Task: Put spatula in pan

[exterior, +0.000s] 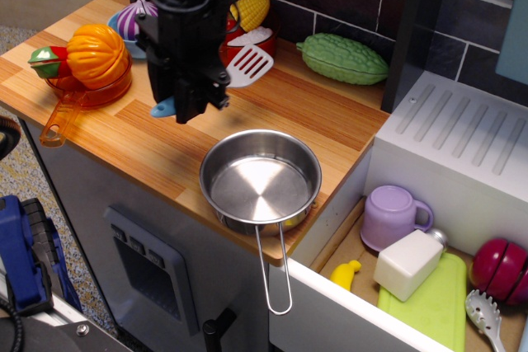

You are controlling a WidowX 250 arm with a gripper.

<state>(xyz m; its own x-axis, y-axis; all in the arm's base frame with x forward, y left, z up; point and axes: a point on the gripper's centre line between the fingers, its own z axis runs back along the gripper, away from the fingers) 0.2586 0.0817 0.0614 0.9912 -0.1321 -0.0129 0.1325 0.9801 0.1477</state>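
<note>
My black gripper (191,105) is shut on the spatula's light blue handle and holds it lifted above the wooden counter. The spatula (248,64) has a white slotted head pointing up and to the right; its blue handle end sticks out on the gripper's left. The shiny steel pan (260,180) sits on the counter's front edge, below and to the right of the gripper, with its wire handle (279,274) hanging over the front. The pan holds nothing.
An orange transparent pan (82,88) with a toy pumpkin stands at the left. A red pot (247,47) with corn and a green bitter gourd (342,57) lie at the back. A sink unit (462,146) and an open drawer of toys lie at the right.
</note>
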